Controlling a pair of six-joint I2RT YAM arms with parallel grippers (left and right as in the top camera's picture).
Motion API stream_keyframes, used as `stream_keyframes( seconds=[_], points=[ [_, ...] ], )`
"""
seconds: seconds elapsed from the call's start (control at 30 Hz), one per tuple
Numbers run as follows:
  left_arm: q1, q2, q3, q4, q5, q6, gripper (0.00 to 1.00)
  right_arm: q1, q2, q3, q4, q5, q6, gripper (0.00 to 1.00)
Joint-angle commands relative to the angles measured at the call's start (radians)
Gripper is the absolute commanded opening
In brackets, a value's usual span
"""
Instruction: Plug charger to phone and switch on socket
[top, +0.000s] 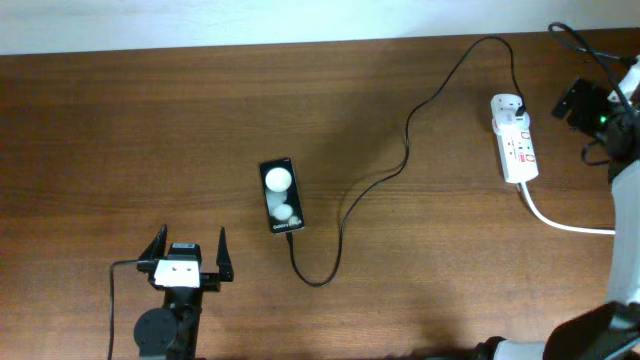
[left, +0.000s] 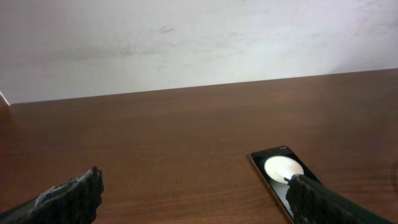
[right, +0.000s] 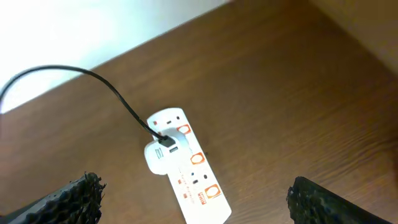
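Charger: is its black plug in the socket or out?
In. The charger has its black plug seated in the socket, near one end.

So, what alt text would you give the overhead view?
A black phone lies on a wooden table; a thin black charger cable snakes from the phone's near end to a white socket strip at far right. The left tool hovers open, empty.

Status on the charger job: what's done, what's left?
Done: charger plug sits in the socket. Its other end meets the phone edge; whether it's seated, can't tell.
In hand: nothing. Left gripper and right gripper are open and empty.
Left: check the phone end, then probably the socket switch; its state is unreadable.
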Motion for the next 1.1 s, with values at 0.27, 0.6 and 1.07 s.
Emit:
stream_keyframes(
  seconds=[0.27, 0.6, 1.07],
  points=[
    [0.005, -0.006, -0.002, -0.008, -0.011, 0.020, 0.99, 0.283, -0.059, -0.004, -0.001, 0.013, -0.011, 0.98],
    [0.005, -0.006, -0.002, -0.008, -0.011, 0.019, 0.99, 0.332, -0.059, -0.381, -0.001, 0.013, -0.010, 0.99],
    [0.005, -0.006, -0.002, -0.008, -0.011, 0.020, 0.99, 0.332, -0.241, -0.658, 0.003, 0.013, -0.011, 0.99]
  ],
)
